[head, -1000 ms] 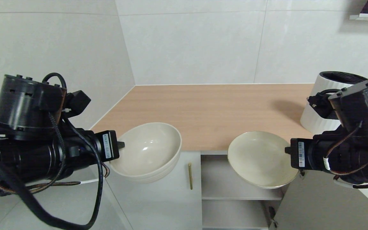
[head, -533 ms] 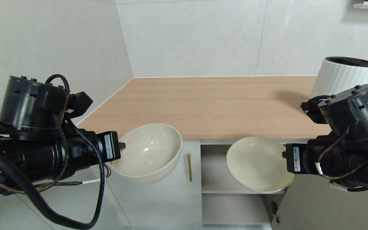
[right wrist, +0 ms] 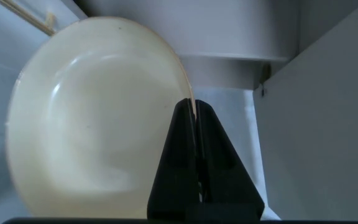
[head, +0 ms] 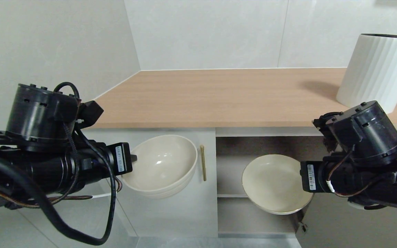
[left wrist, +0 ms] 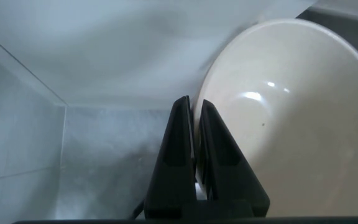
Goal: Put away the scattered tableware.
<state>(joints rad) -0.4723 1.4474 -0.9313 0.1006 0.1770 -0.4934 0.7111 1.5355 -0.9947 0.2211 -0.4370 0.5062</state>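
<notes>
1. Left pincer (head: 133, 159) (left wrist: 195, 102): jaws clamped on the rim of a cream bowl (head: 162, 162) (left wrist: 291, 124), gripping at the bowl's 9 o'clock in the head view.
2. Bowl: held in the air, mouth up and slightly tilted, below the table (head: 219, 96) edge and in front of the closed cabinet door (head: 171, 213). The brass door handle (head: 202, 167) is just beside the bowl at its 3 o'clock.
3. Right pincer (head: 302, 172) (right wrist: 194, 106): jaws clamped on the rim of a cream plate (head: 272, 182) (right wrist: 92, 124), gripping at the plate's 3 o'clock.
4. Plate: held in the air, tilted, in front of the open cabinet compartment and across the edge of its shelf (head: 231, 195). Cannot tell whether it is inside the compartment.
5. White ribbed container (head: 377, 69): upright on the table, at 2 o'clock in the head view, well apart from both dishes.
</notes>
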